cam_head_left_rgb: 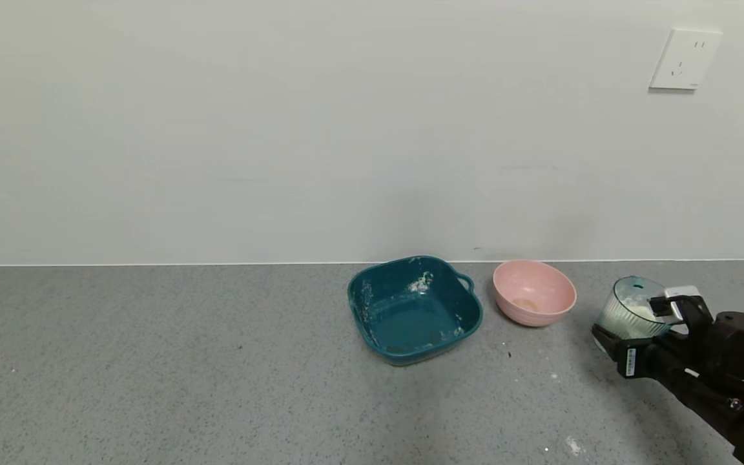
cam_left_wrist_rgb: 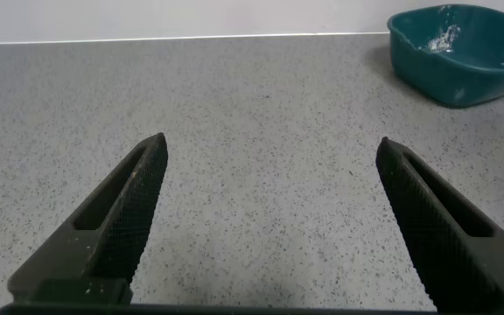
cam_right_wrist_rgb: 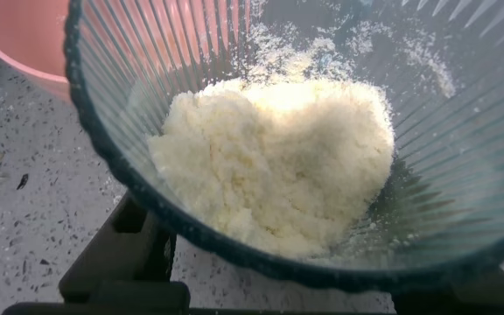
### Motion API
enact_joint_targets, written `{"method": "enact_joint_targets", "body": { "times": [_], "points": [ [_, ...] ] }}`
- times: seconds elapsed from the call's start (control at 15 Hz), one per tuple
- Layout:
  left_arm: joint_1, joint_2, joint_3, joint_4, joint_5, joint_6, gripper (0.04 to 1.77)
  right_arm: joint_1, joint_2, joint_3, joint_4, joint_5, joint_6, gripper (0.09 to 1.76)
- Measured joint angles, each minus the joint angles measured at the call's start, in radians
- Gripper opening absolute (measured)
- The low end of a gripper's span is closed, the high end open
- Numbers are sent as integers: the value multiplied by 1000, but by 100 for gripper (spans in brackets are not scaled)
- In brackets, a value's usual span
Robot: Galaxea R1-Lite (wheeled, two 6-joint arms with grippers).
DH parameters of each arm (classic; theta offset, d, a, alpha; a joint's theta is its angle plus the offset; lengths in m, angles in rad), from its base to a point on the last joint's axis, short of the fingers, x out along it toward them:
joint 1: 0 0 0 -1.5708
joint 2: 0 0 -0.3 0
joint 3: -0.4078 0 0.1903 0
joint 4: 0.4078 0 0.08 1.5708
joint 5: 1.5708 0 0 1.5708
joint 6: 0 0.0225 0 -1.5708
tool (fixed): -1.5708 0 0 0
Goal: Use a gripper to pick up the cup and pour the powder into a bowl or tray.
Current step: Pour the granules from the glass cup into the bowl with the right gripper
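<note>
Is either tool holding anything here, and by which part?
The right tool grips the cup by its ribbed side wall, tilted away from the pink bowl, powder inside. The left tool is open and empty.

A square dish (cam_head_left_rgb: 414,310) sits on the counter (cam_head_left_rgb: 152,374) near the back wall (cam_head_left_rgb: 281,129). Just to its right sits the bowl (cam_head_left_rgb: 533,292). Farther right, the right gripper (cam_head_left_rgb: 637,332) holds the cup (cam_head_left_rgb: 630,309), with powder (cam_right_wrist_rgb: 274,166) in it.

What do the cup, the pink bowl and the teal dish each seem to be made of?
Cup: translucent ribbed plastic, since the powder shows through its wall. Pink bowl: matte, probably plastic. Teal dish: slightly glossy, plastic or possibly glazed ceramic.
</note>
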Motion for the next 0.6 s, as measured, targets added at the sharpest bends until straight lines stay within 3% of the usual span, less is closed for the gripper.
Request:
{"method": "enact_joint_targets", "body": {
  "times": [0.6],
  "points": [
    [0,0,0,0,0,0,172,-4,-284,-153,450,0,-70,131]
  ]
}}
